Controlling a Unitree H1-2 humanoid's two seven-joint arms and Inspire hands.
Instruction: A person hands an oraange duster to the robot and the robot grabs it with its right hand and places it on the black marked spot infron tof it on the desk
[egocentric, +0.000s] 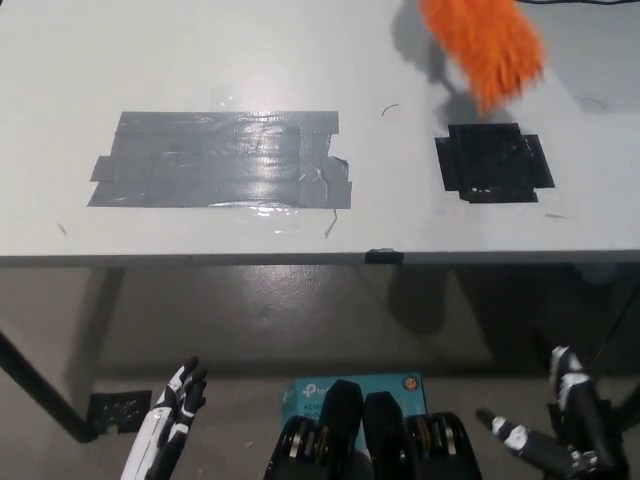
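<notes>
One orange duster (484, 45) shows at the far edge of the desk (200, 60), toward its right side; its fluffy head is blurred, and what holds it is out of view. It hangs just beyond the black spot (493, 162), one square patch of black tape on the right part of the desk, and whether it touches the surface cannot be told. One wider grey tape patch (222, 160) lies on the left part, well apart from the black one. The strip between the two patches and the near edge is bare. Both robot hands sit below the near edge. The left hand (168, 415) is at lower left, fingers apart, holding nothing. The right hand (560, 430) is at lower right, fingers spread and empty.
</notes>
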